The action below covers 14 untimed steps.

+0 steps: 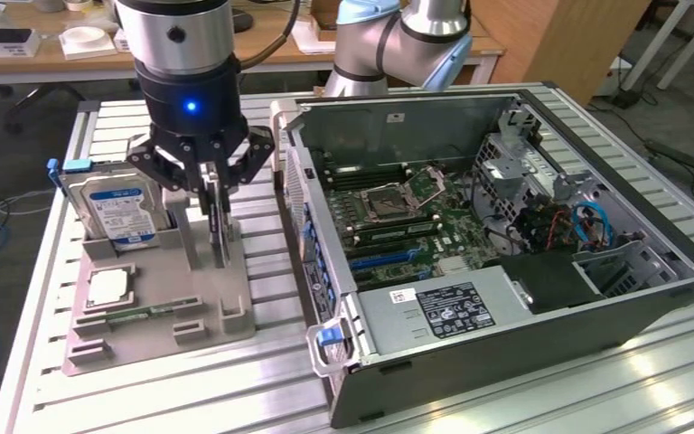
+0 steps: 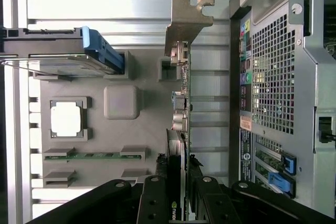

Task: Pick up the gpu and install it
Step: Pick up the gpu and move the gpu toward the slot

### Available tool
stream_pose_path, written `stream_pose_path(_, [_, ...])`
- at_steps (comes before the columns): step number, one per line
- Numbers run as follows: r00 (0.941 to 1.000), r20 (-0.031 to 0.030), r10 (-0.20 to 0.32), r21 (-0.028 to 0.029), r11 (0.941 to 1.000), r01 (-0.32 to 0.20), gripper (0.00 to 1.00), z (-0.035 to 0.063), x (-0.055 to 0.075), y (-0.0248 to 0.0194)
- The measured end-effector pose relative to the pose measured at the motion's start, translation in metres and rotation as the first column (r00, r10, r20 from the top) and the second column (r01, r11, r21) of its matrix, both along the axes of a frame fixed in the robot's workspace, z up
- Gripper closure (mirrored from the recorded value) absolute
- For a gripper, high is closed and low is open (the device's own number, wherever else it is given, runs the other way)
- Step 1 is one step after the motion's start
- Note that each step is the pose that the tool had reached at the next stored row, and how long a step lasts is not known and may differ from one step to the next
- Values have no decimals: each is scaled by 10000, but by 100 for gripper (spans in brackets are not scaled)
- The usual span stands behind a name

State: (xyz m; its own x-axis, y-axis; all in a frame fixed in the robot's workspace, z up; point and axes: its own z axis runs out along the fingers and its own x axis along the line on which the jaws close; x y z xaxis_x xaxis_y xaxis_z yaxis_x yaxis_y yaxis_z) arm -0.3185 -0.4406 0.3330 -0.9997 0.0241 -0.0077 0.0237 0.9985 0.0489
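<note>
One gpu, one hard drive, one memory stick, one processor chip, one grey holder and one open computer case are being seen.

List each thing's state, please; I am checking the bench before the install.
Thin dark green-black gpu card with silver bracket: on edge in the grey plastic holder, gripped.
Black gripper: shut on the gpu card.
Boxy silver hard drive with blue-white label: upright in the holder.
Square silver processor chip: flat in its recess.
Narrow green memory stick: lying in its slot.
Black computer case: lying on its side, panel off.
</note>
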Motion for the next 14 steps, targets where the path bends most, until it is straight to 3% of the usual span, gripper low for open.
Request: stream_pose_path(14, [10000, -1, 1, -1, 10000, -1, 74, 34, 0, 0])
